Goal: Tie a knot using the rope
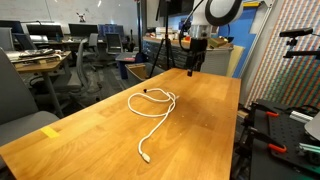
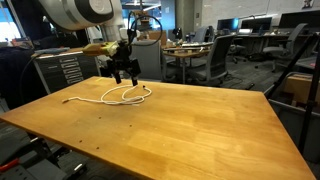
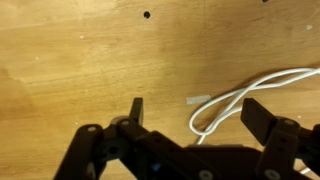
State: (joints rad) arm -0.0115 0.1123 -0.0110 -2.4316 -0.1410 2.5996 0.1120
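The rope (image 1: 157, 108) is a thin white cord lying on the wooden table (image 1: 90, 130), with a loop at its far part and a tail running toward the near edge. In an exterior view it lies near the far left of the table (image 2: 128, 95). My gripper (image 1: 193, 68) hangs above the table at the far end, a little beyond the rope's loop; it also shows in an exterior view (image 2: 125, 76). In the wrist view the jaws (image 3: 197, 115) are open and empty, with a bend of the rope (image 3: 230, 102) on the table between them.
A yellow tape mark (image 1: 50, 131) sits near one table edge. A small pale tape scrap (image 3: 199, 99) lies by the rope. Office chairs and desks (image 2: 215, 50) stand beyond the table. A tripod and equipment (image 1: 290, 120) stand beside the table's edge.
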